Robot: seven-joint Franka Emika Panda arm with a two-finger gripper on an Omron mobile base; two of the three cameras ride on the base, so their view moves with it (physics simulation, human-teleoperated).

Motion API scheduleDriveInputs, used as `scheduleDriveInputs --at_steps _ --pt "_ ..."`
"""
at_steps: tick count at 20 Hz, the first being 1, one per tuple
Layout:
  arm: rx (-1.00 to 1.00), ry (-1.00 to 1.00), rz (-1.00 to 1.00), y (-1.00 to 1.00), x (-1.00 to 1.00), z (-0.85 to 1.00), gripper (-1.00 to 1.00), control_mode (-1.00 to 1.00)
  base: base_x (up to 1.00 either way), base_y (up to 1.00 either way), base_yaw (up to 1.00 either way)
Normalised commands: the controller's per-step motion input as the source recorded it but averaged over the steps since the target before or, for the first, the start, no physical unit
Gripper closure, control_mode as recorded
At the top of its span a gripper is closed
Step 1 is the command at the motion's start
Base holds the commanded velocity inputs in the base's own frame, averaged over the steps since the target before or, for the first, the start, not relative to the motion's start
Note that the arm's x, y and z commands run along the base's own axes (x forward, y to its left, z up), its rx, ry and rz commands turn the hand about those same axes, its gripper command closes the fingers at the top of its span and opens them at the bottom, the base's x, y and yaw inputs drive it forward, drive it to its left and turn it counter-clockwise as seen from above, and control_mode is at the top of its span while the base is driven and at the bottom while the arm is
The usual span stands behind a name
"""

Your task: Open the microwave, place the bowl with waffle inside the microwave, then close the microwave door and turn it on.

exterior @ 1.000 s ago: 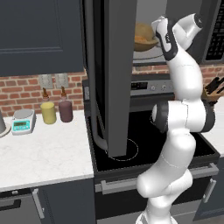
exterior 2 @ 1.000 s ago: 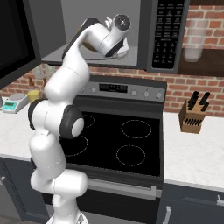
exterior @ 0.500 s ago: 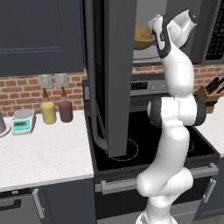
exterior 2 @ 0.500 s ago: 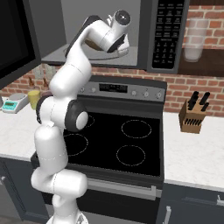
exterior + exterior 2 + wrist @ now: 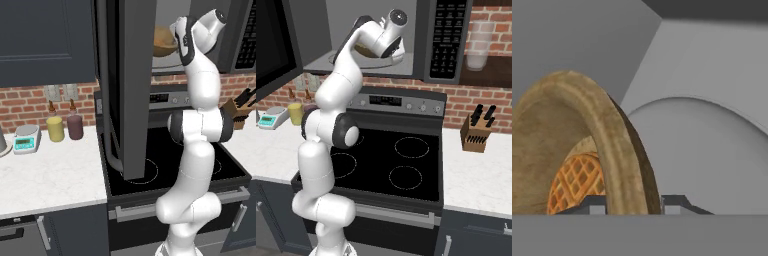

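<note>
Bowl [image 5: 614, 150] with waffle [image 5: 577, 180] sits inside the microwave [image 5: 451, 45] cavity, pincer [image 5: 634, 202] clamped on its rim.

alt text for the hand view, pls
Close-up inside the pale grey microwave: the gripper pinches the rim of the wooden bowl, one fingertip on each side. The waffle lies in the bowl, and the round glass turntable lies beyond.
</note>
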Motion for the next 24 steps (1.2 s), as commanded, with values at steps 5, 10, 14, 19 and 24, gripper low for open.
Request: scheduleDriveInputs --at_steps 5,10,14,19,24 --pt "0.0 0.02 0.0 0.24 0.0 -0.37 1.0 -1.0 0.0 0.0 0.0" --pt "0.0 0.05 0.0 0.18 0.05 -0.15 1.0 -1.0 0.0 0.0 0.0" --pt "0.0 0.01 0.0 0.14 0.02 0.0 -1.0 -1.0 0.0 0.0 0.0" --pt "0.0 -0.05 0.0 0.02 0.0 0.16 -1.0 -1.0 0.0 0.0 0.0" --pt "0.0 -0.15 0.0 0.0 0.0 0.19 -1.0 -1.0 0.0 0.0 0.0"
